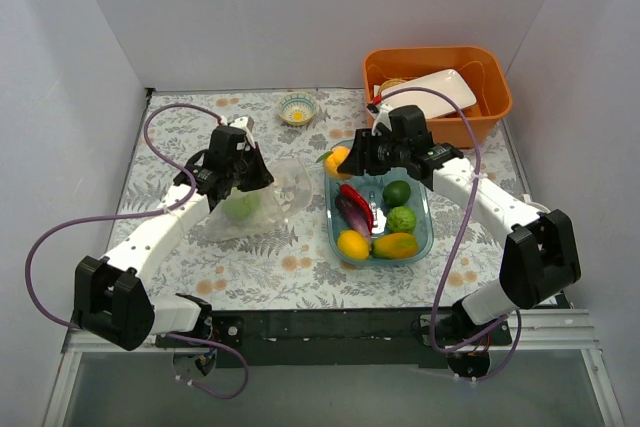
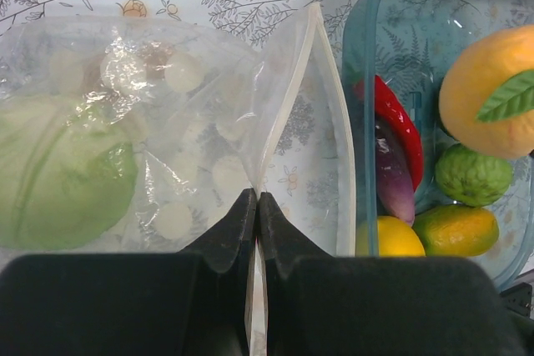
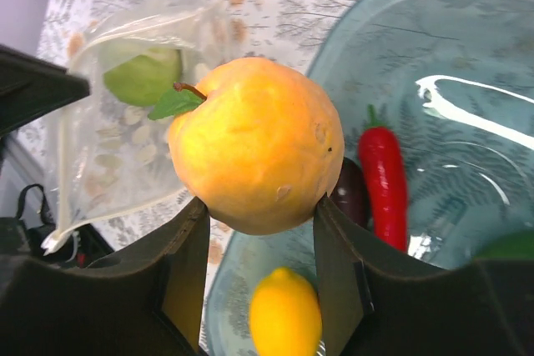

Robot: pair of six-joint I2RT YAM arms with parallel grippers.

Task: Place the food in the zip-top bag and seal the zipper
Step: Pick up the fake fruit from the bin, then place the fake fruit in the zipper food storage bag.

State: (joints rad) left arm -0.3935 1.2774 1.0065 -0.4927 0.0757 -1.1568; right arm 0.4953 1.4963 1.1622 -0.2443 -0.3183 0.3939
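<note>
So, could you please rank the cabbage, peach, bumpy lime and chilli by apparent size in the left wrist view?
1. Cabbage: largest, though cut off at the frame edge.
2. Peach: also cut off.
3. Bumpy lime and chilli: unsure; the chilli is longer but thin.

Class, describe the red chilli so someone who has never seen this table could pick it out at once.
Find the clear blue tray right of the table's middle, nearer the arms than the orange bin. Along its left side lies the red chilli, beside the purple eggplant. It alone is red, long and thin; its neighbours are plumper and none is red.
</note>
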